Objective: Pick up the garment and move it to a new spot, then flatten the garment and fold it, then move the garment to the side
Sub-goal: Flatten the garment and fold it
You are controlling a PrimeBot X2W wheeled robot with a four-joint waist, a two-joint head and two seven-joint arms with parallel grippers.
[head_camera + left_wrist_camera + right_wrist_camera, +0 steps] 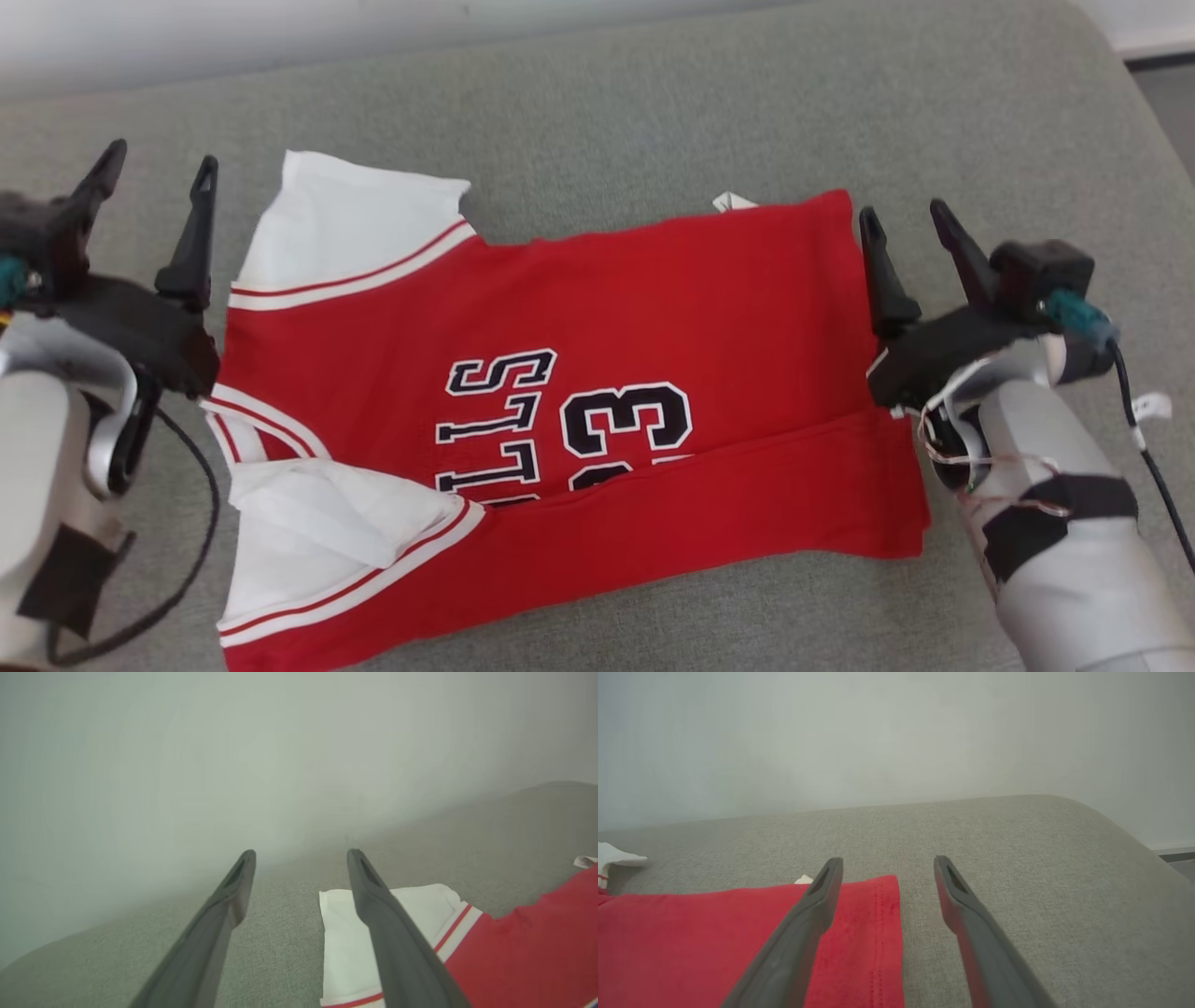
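Across the middle of the grey cushion (653, 103) the red garment (672, 299) lies flat, near edge folded over; left gripper (163, 159) beside its sleeves, right gripper (904, 213) beside its hem; both spread apart, empty.

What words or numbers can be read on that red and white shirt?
"LLS": black sideways letters on the red and white fabric jersey; the rest hidden by a fold.
"3": black digit beside them; another digit half hidden.
Too small to read: the small white tag.
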